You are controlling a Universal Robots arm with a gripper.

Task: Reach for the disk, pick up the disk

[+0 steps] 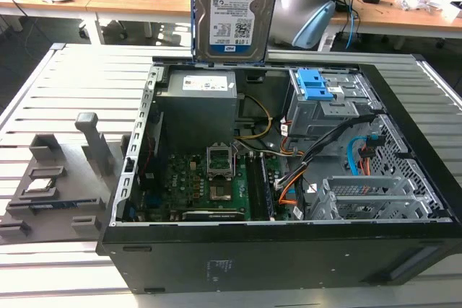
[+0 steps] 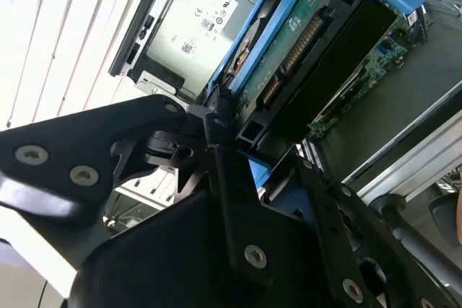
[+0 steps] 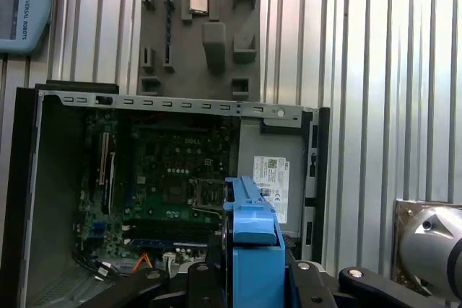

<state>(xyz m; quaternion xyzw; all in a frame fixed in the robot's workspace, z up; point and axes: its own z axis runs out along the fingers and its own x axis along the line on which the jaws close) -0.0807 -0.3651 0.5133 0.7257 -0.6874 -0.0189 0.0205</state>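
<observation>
The disk (image 1: 234, 16), upright in its blue bracket, is found raised above the power supply (image 1: 198, 95) end of the open computer case (image 1: 253, 261). It is clamped edge-on in the half-open gripper (image 3: 253, 261). The pick-up is judged essentially accomplished. Any further motion would call for a firm clamp and clearance from the case wall.

At the upper centre of the exterior view, the disk (image 1: 234, 16) has a silver-grey metal body and a smooth white paper label. Its bracket (image 3: 251, 236), in the first wrist view, is smooth blue plastic. The computer case (image 1: 289, 265) is matt black metal, the table (image 1: 72, 84) pale ribbed metal, the fixture (image 1: 72, 178) matt grey plastic.
</observation>
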